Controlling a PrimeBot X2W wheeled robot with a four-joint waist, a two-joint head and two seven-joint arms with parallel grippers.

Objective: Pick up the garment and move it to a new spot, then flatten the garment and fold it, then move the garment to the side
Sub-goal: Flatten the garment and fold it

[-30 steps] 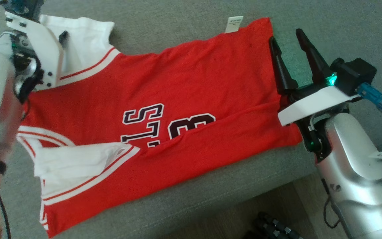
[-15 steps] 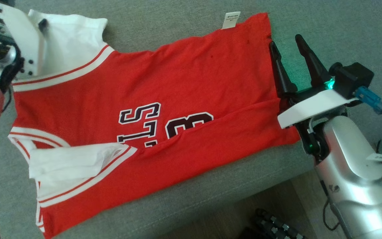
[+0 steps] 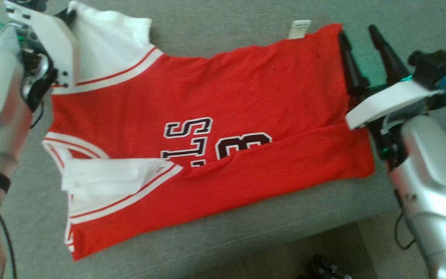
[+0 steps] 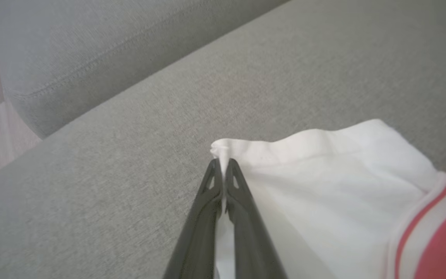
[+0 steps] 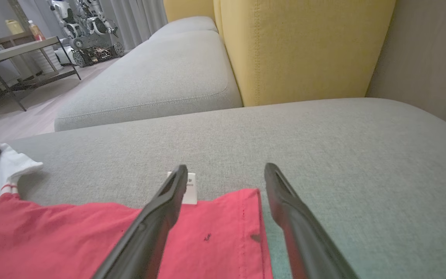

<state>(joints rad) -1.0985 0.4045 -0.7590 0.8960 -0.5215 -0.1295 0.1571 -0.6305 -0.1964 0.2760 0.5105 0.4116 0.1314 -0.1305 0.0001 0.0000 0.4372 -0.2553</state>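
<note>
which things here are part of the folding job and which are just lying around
In the job: red jersey, left end effector shut on its white sleeve, right end effector open at the hem edge.
Just around: grey sofa under it, yellow cushion, metal table, another robot.

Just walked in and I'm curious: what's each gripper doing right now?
Left gripper: closed, pinching the white sleeve of the garment.
Right gripper: open, holding nothing.
</note>
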